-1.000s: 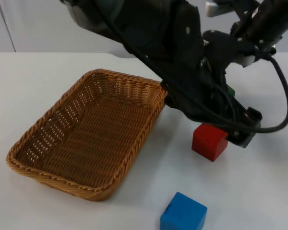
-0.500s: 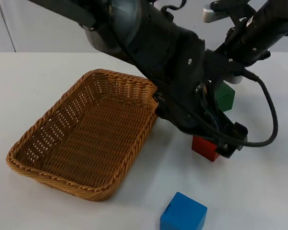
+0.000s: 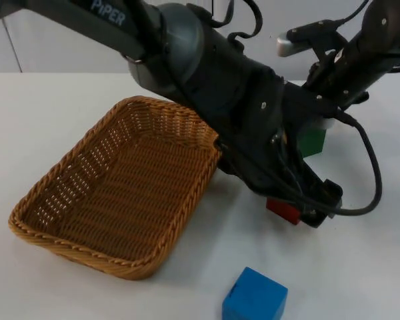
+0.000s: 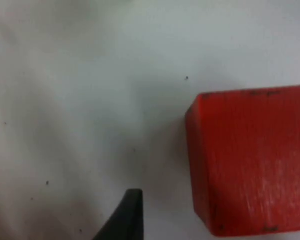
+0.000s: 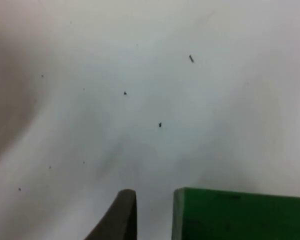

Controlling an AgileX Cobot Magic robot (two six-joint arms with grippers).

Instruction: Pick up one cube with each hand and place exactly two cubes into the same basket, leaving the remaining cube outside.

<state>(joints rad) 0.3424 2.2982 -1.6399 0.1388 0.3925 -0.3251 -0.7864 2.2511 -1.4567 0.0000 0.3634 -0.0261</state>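
Red cube (image 3: 284,210): on table right of basket (image 3: 67,170), under left gripper (image 3: 307,207); not gripped. Likely rigid, light; take by 2 opposite flat faces.
Green cube (image 3: 313,141): under right gripper (image 3: 323,120); not gripped.
Blue cube (image 3: 255,298): near edge, spare.

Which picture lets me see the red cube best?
The left wrist view: the red cube shows big there, with its top and one side in plain sight beside a black fingertip. From the top view, the left arm covers most of it, leaving a small red corner. The right wrist view shows the green cube.
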